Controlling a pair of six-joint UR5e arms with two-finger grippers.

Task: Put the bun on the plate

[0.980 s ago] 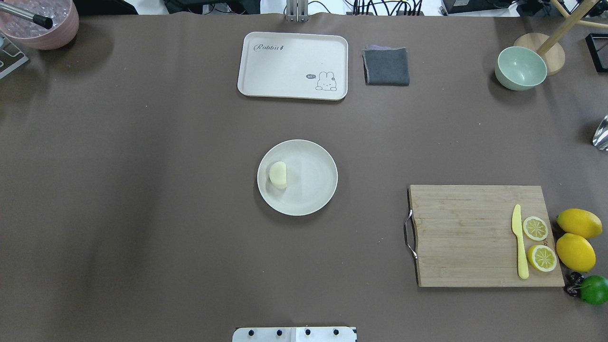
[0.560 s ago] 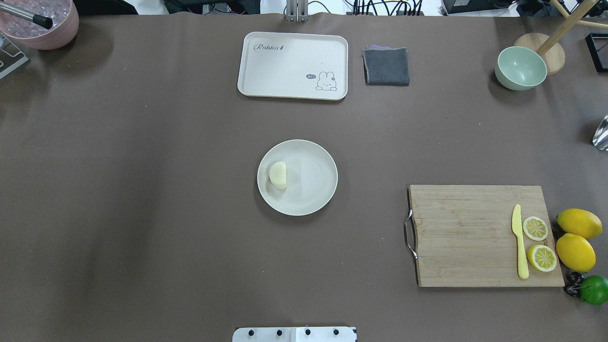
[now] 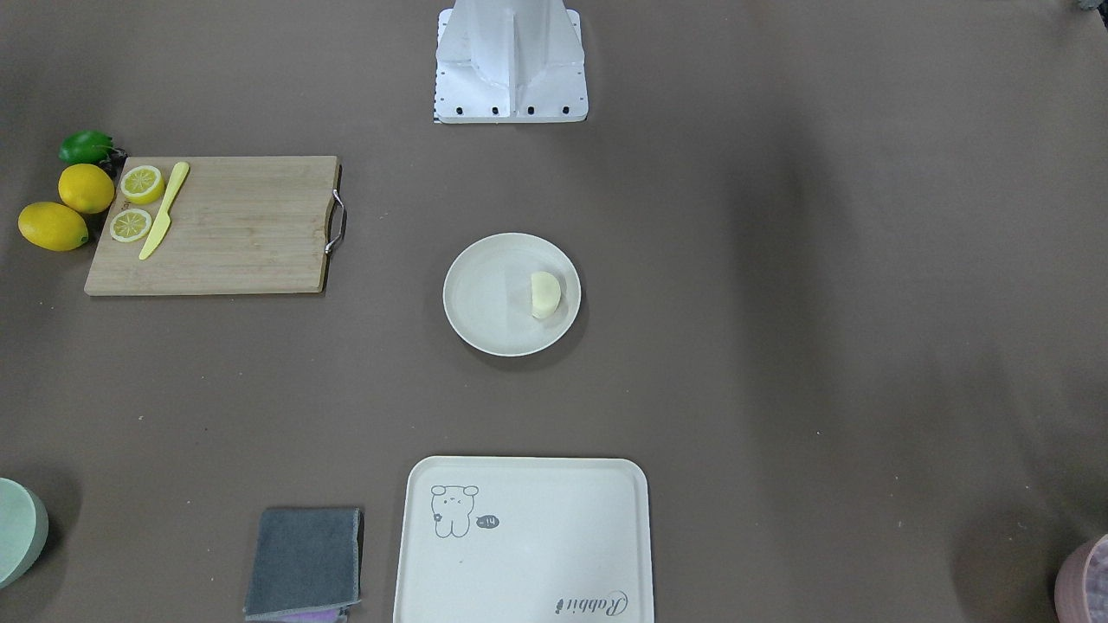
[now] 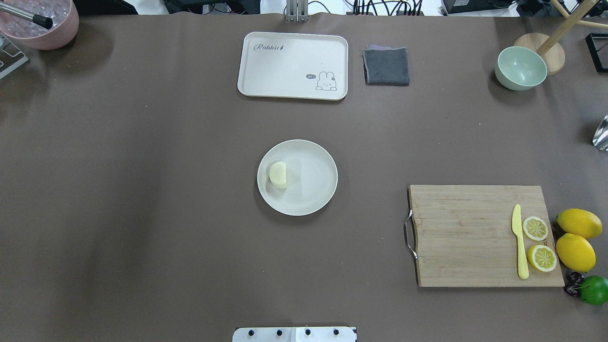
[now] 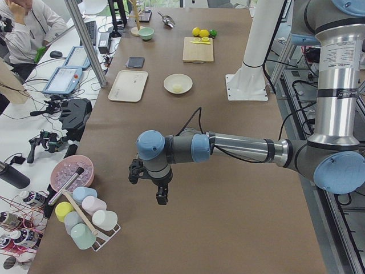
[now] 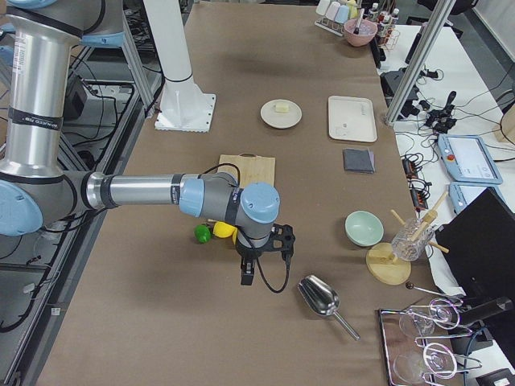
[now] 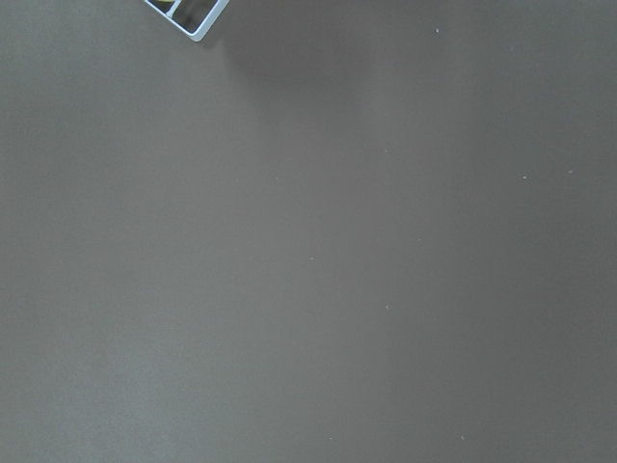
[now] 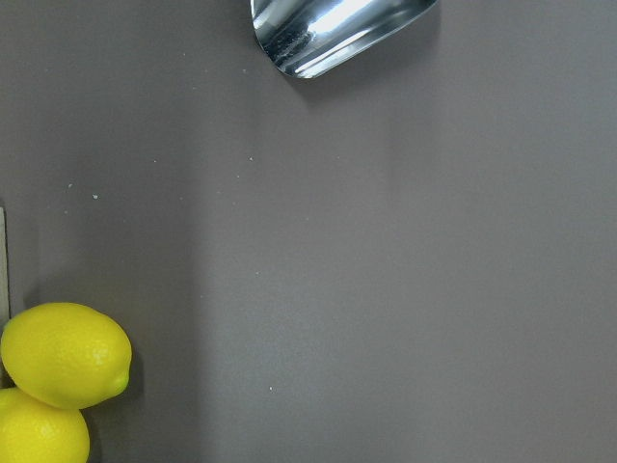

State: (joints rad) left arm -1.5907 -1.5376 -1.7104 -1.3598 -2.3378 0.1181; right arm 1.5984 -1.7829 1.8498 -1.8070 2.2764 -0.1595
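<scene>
The pale cream bun (image 4: 278, 175) lies flat side right on the left part of the round off-white plate (image 4: 313, 190) at the table's middle; the front-facing view shows the bun (image 3: 544, 294) on the plate (image 3: 485, 294) too. No gripper is near it. My left gripper (image 5: 161, 197) hangs over bare table at the robot's far left, seen only in the exterior left view. My right gripper (image 6: 246, 275) hangs at the far right end beside the lemons (image 6: 223, 230). Whether either is open or shut, I cannot tell.
A cream rabbit tray (image 4: 293, 65) and a grey cloth (image 4: 386, 66) lie behind the plate. A wooden cutting board (image 4: 465, 236) with a yellow knife and lemon slices sits at right, and a green bowl (image 4: 520, 68) farther back. A metal scoop (image 8: 333, 29) lies near the right wrist.
</scene>
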